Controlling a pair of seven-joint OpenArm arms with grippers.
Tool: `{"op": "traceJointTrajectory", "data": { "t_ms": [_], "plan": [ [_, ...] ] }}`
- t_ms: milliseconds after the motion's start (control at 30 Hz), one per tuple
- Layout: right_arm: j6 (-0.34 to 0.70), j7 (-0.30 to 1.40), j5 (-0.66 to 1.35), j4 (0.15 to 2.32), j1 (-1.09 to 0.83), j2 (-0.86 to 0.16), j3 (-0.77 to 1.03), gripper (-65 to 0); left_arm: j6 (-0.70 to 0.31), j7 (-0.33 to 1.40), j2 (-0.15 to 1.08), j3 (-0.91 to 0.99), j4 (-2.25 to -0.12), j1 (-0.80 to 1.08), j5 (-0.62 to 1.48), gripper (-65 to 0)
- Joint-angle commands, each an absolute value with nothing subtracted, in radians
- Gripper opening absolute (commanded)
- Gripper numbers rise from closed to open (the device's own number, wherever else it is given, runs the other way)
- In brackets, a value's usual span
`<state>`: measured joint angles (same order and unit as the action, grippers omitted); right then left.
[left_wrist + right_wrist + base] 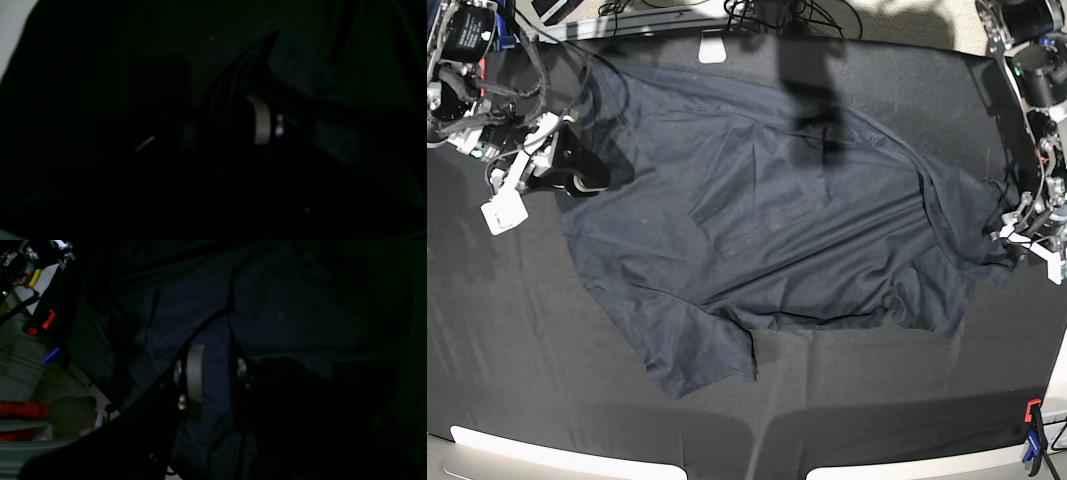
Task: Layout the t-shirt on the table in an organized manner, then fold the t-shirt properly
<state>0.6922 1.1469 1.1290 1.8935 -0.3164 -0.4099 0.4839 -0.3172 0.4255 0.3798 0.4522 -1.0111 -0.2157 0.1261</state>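
T-shirt: I see the t-shirt (767, 230) spread over the middle of the table (527, 350), rumpled rather than flat; one sleeve (692, 355) reaches toward the table's near edge; its far hem sits near the white tag (713, 48) at the table's far edge.

Table: black creased cloth shows all round the t-shirt; pale rim shows along the near edge; a red and blue clamp (1032, 450) sits at the table's near corner on the left arm's side.

Right gripper: in the base view the right gripper (577, 170) is at the t-shirt's edge on the right arm's side, well above the cloth; in the right wrist view the right gripper (213, 373) has its fingers (195, 373) partly apart with a band of dark blue fabric running between them; I read that as the t-shirt below.

Left gripper: the left gripper (1027, 235) is at the opposite, bunched edge of the t-shirt, where the fabric gathers into a point beside it; the left wrist view is nearly black, with one pale finger (262, 120) showing over dark cloth; I cannot tell whether the jaws are spread or pressed on fabric.

Shadow: a dark arm-shaped shadow (812, 90) lies across the t-shirt's far half.
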Motion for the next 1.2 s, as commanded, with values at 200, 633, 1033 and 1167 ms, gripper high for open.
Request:
{"op": "traceJointTrajectory", "data": {
  "t_ms": [200, 633, 1033, 1167],
  "plan": [
    [0.698, 1.129, 1.155, 1.909, -0.311, -0.424, 0.490, -52.4, -0.315, 0.534, 0.450, 0.456, -1.030, -0.233, 0.175, -65.0],
    [0.698, 1.131, 1.163, 1.909, -0.326, -0.424, 0.681, -52.4, -0.692, 0.778, 0.716, 0.459, -1.158, 0.014, 0.794, -65.0],
    [0.698, 1.137, 1.151, 1.909, -0.344, -0.424, 0.855, -52.4, -0.698, 1.187, 0.750, 0.665, -1.158, 0.067, 1.401, -65.0],
    [0.698, 1.138, 1.148, 1.909, -0.392, -0.424, 0.851, -52.4, -0.698, 1.171, 0.717, 0.669, -1.159, 0.066, 1.404, -65.0]
  ]
}}
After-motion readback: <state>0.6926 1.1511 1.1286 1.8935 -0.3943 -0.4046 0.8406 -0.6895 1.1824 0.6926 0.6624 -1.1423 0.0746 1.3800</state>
